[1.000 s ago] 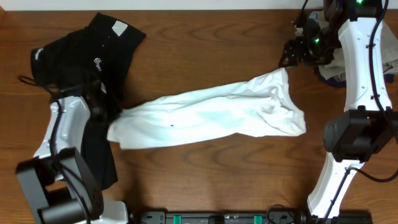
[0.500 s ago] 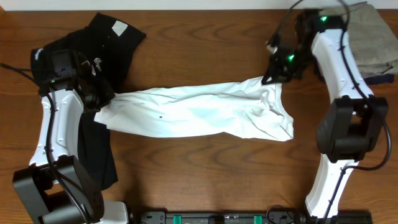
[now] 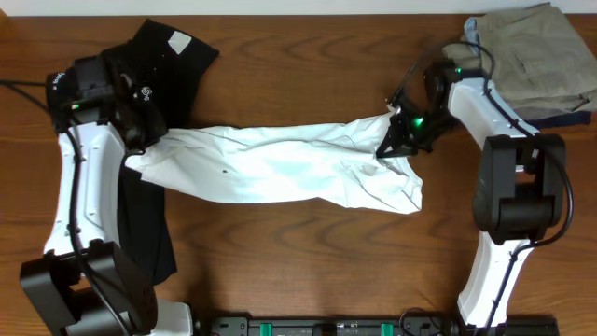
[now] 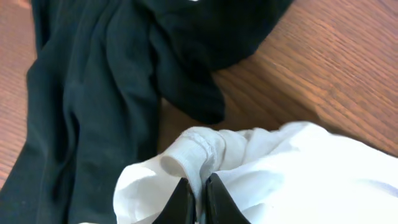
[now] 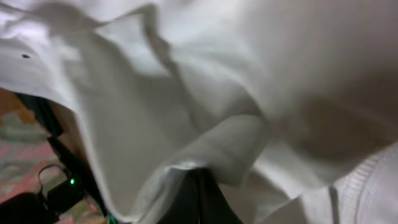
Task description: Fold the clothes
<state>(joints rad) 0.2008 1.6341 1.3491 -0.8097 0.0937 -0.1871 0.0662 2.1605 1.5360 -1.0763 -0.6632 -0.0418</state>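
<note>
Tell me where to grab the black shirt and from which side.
On the black shirt, probably the far corner by the white tag, coming straight down from the bare-wood side toward the middle of the table. There it lies flat with a free edge. Nearer the robot it is bunched into folds and the white T-shirt overlaps it.

The white T-shirt (image 3: 280, 168) lies as a long band across the middle of the frame, splitting the table (image 3: 308, 271) into two strips. It is pinched at its ends by the left end effector (image 3: 140, 149) and the right end effector (image 3: 392, 145). Above it, bare wood runs open between the black shirt (image 3: 149, 84) at upper left and the khaki stack (image 3: 536, 61) at upper right. Below it, the lower centre is wide and open. The black shirt also fills the left edge down to the lower left.
</note>
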